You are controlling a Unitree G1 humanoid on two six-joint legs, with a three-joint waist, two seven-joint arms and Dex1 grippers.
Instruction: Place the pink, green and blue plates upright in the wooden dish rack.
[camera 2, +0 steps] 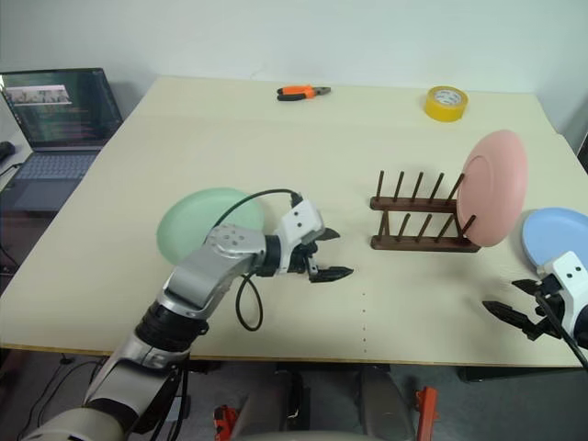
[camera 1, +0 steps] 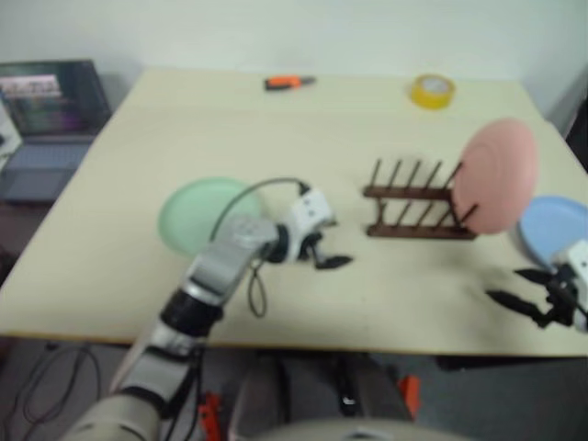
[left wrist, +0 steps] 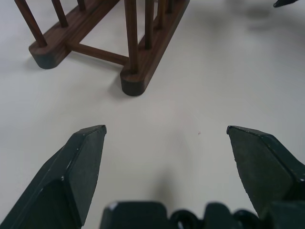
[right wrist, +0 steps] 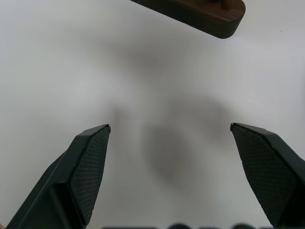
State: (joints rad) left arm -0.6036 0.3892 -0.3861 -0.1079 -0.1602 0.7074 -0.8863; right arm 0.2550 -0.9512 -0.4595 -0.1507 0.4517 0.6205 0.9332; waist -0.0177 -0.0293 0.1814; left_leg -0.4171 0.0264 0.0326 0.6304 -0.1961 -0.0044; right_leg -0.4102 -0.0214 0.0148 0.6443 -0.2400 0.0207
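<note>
On the pale table (camera 2: pixel 110 276) we found the wooden dish rack (camera 2: pixel 418 225) standing right of centre, and the pink plate (camera 2: pixel 494 186) stood upright at its right end, leaning a little between the last pegs. We saw the green plate (camera 2: pixel 197 225) lying flat on the left part of the table, partly hidden behind our left arm, well apart from the rack. We saw the blue plate (camera 2: pixel 556 234) lying flat near the right edge, just beside the pink plate and the rack's right end. Our left gripper (camera 2: pixel 323 254) hung over bare tabletop between the green plate and the rack, pointed toward the rack, with its two black fingers spread wide and nothing between them; from the left wrist view we looked past those fingers (left wrist: pixel 76 162) at the near end of the rack, its two rails and thin pegs, with table surface in the gap. Our right gripper (camera 2: pixel 516 308) hung near the front right edge of the table, just in front of the blue plate, likewise spread wide and holding nothing; its wrist view showed bare table between the fingers (right wrist: pixel 86 167) and one rail end of the rack beyond. Farther back we noted orange-handled pliers (camera 2: pixel 303 91) and a roll of yellow tape (camera 2: pixel 446 102), and an open laptop (camera 2: pixel 60 124) stood off the table's left side.
</note>
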